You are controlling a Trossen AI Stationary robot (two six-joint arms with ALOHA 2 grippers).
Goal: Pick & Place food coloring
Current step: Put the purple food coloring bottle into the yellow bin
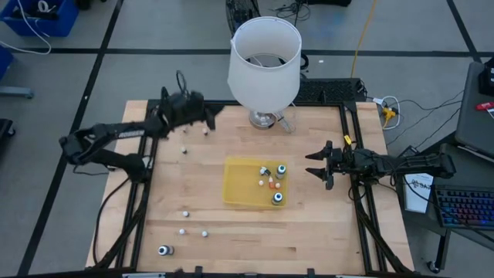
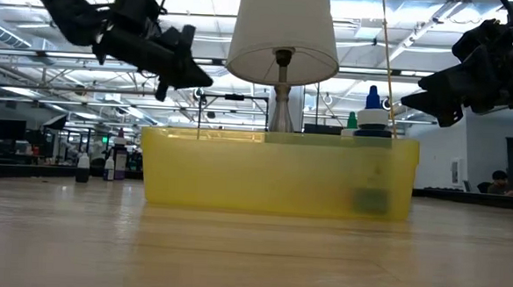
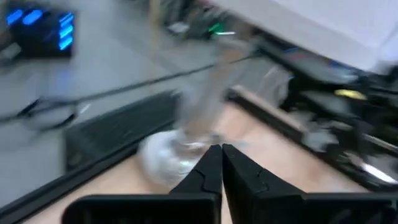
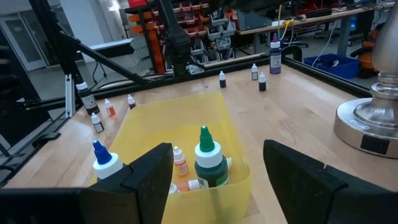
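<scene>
The food coloring is many tiny bottles. Several stand in the yellow tray (image 1: 241, 193) at mid-table, among them a green-capped one (image 4: 207, 158) and a blue-capped one (image 4: 106, 163). Others stand loose on the wood: three at the far left (image 1: 184, 150) and several near the front left (image 1: 185, 212). My left gripper (image 1: 208, 116) hangs shut and empty above the far left of the table, beside the lamp; its fingers (image 3: 211, 171) touch each other. My right gripper (image 1: 316, 164) stands open at the tray's right, clear of it.
A lamp with a big white shade (image 1: 264, 54) stands on its metal foot (image 1: 266, 120) at the table's far middle, close to my left gripper. A black frame (image 1: 355, 154) runs along the table's sides. Bare wood lies in front of the tray.
</scene>
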